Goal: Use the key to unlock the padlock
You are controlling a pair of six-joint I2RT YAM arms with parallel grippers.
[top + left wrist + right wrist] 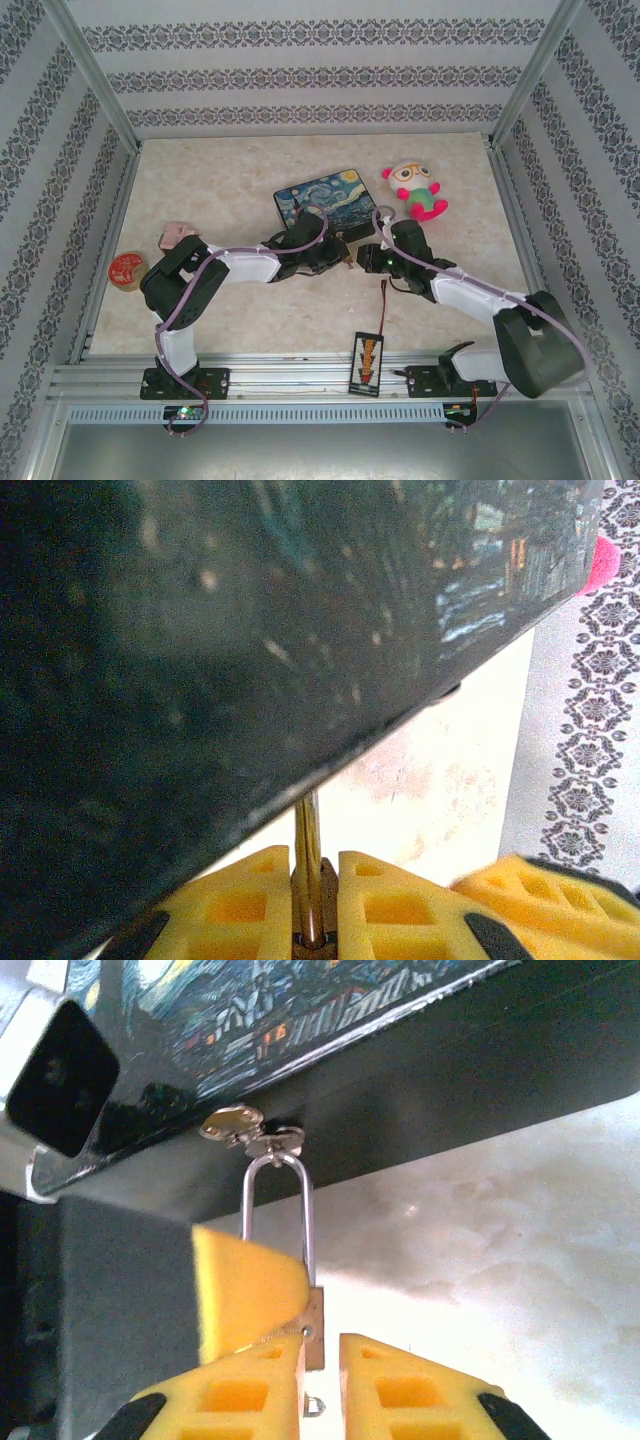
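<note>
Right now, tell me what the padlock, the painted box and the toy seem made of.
Padlock: metal by its look, brass-coloured body, thin bright silvery shackle with a sheen. Painted box: hard and glossy, its dark side throws back light; wood or board under the lacquer, I cannot tell. Toy: likely soft plush, rounded and matt in white, pink and green.

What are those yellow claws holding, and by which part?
The left gripper pinches the padlock near where shackle meets body. The right gripper is open just short of the padlock, holding nothing.
</note>
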